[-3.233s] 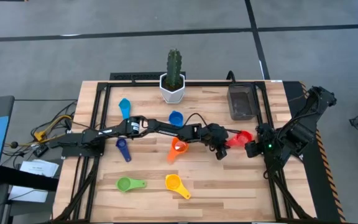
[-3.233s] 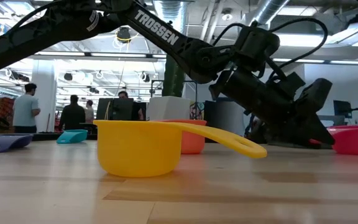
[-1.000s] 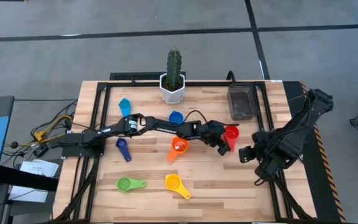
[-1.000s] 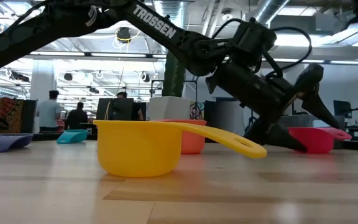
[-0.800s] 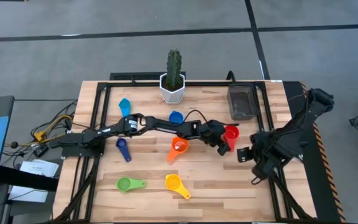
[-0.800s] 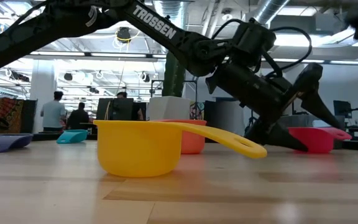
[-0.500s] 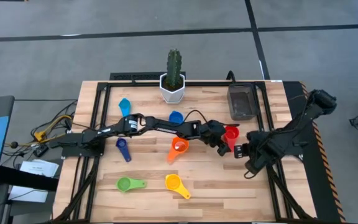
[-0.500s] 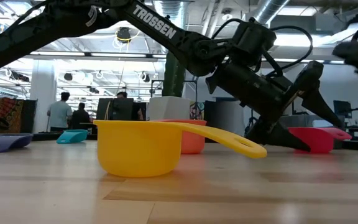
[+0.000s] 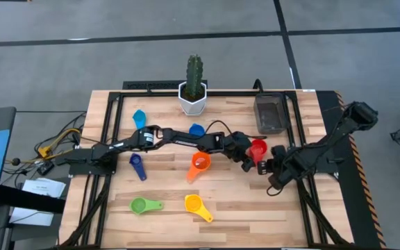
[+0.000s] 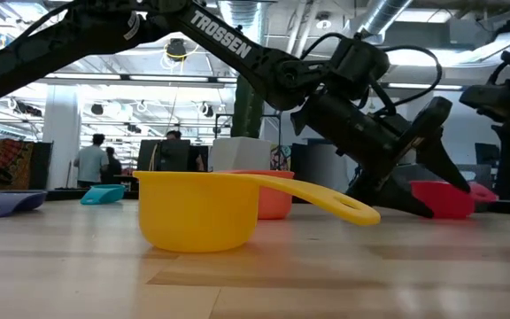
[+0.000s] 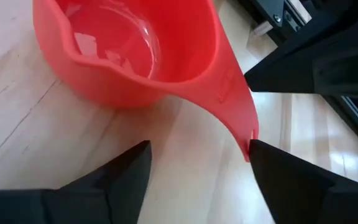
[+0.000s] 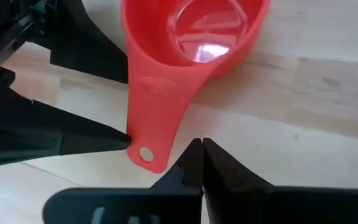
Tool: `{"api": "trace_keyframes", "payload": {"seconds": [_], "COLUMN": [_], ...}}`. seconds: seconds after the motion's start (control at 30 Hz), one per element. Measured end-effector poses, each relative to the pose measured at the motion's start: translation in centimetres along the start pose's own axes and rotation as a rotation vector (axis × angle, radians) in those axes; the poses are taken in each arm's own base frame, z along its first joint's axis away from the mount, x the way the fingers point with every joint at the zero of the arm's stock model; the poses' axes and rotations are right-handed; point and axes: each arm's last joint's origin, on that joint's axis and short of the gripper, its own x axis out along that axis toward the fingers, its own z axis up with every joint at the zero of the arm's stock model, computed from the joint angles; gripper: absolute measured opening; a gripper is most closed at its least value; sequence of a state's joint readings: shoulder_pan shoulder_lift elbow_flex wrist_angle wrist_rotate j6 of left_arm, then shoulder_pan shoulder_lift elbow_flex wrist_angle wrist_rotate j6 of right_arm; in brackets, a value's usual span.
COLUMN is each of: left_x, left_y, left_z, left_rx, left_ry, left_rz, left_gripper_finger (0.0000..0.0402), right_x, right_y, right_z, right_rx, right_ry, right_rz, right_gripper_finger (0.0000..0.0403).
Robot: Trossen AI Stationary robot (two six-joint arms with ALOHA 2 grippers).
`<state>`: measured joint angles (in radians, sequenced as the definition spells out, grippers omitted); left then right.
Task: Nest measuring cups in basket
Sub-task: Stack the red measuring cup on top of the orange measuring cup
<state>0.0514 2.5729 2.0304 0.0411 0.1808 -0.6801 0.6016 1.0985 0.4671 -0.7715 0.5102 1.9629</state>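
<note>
Red cup [image 9: 257, 148], yellow cup [image 9: 194, 203], orange cup [image 9: 200, 163], green cup [image 9: 139, 205].

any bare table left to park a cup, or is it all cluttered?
Bare wood along the near edge right of the yellow cup, and between the green cup and dark blue cup. Crowded at the red cup: left gripper straddles its handle, right gripper beside it, basket just behind.
</note>
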Motion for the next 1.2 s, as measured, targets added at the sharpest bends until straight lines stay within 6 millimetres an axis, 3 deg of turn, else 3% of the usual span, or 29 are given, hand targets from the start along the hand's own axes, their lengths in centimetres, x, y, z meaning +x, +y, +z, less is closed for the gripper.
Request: {"api": "trace_keyframes", "payload": {"seconds": [0.37,0.67,1.2], "left_x": [-0.1,-0.3,-0.3], "left_y": [0.3,0.0,0.1], "left_z": [0.0,0.8,1.4], "left_rx": [0.033,0.033,0.038], "left_ry": [0.07,0.053,-0.016], "left_rz": [-0.044,-0.164,-0.137], "left_gripper_finger": [0.0205,0.0198,0.0198], "right_x": [0.2,-0.7,-2.0], "right_y": [0.6,0.6,0.4], "right_z": [0.5,1.0,3.0], "right_rx": [-0.077,-0.084,-0.042], "right_ry": [0.013,0.026,0.033], "right_rz": [0.028,0.093,0.182], "right_gripper_finger": [0.0013,0.0013,0.0012]}}
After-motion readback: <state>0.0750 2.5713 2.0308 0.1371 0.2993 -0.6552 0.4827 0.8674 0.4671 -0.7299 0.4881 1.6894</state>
